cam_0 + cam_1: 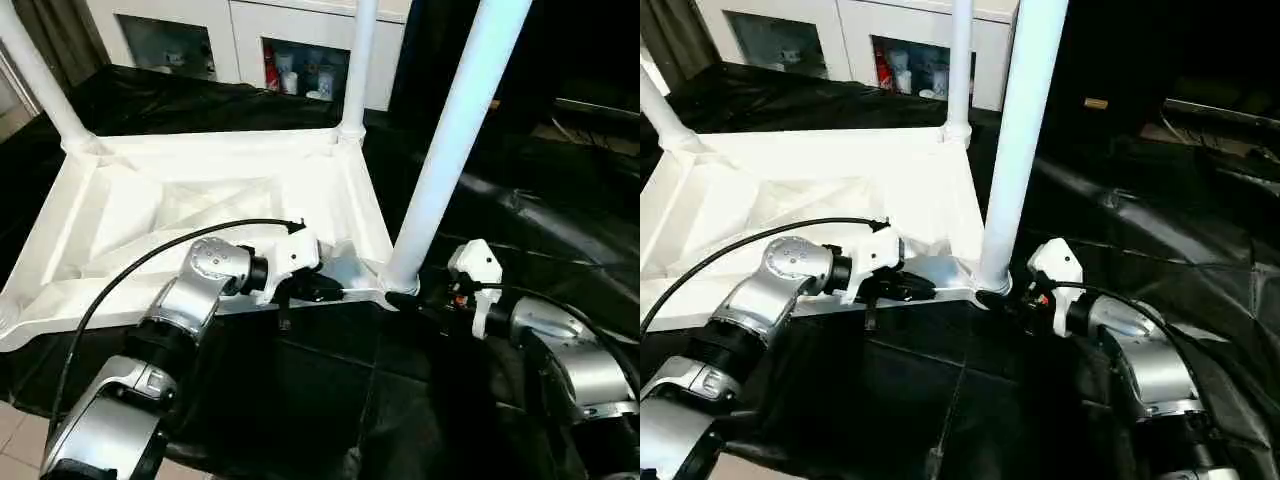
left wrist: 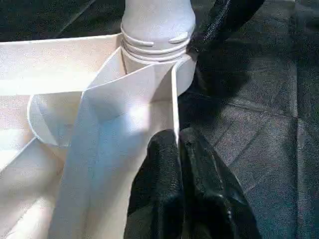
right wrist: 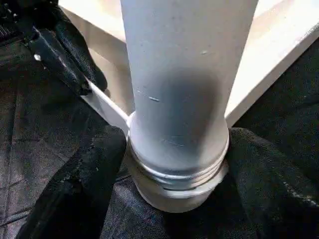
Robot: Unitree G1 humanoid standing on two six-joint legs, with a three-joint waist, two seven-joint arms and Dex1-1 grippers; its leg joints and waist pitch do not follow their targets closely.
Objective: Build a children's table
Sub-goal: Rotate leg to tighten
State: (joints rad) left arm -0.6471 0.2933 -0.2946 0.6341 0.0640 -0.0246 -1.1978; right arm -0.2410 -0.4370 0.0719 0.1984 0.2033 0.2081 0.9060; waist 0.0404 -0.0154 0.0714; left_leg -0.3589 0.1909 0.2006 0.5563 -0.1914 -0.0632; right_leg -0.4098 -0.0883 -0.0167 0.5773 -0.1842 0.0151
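Upside down on the black-draped work table: white tabletop, three tube legs up in sockets. Nearest leg seated at the near right corner socket, threads showing at its base. Probably light, stiff, slick plastic; best gripped low by the collar or on the thin rim. Left gripper pinched tight on the near rim. Right gripper spread around the leg base, one finger each side; real squeeze unclear
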